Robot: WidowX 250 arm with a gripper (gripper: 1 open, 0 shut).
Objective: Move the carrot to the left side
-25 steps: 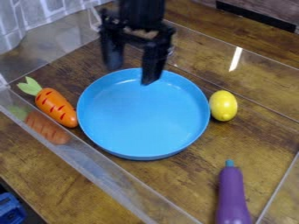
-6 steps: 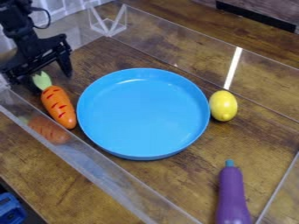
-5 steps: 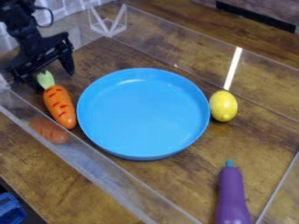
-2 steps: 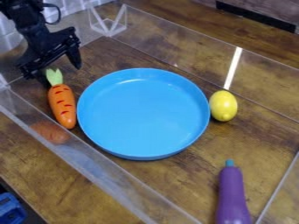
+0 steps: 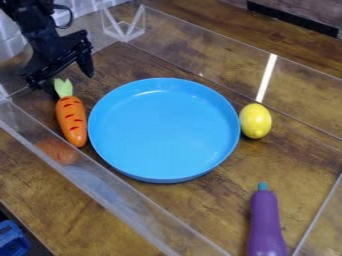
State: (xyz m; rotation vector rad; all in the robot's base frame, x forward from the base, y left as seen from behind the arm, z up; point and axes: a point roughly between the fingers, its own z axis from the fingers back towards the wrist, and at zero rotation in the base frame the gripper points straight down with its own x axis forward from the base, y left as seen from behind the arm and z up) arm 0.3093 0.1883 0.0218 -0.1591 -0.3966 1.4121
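Gripper jaws spread wide, hovering over carrot leafy top; carrot lies free near table's left edge, beside blue plate

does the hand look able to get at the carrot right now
Probably yes. The open hand sits right above the carrot, by its leafy top, with nothing between them; the blue plate lies off to the side.

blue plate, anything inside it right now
Nothing lies in the plate: its whole inside shows bare blue. The carrot lies on the wood just left of its rim, the lemon at its right. What is under the plate cannot be seen.
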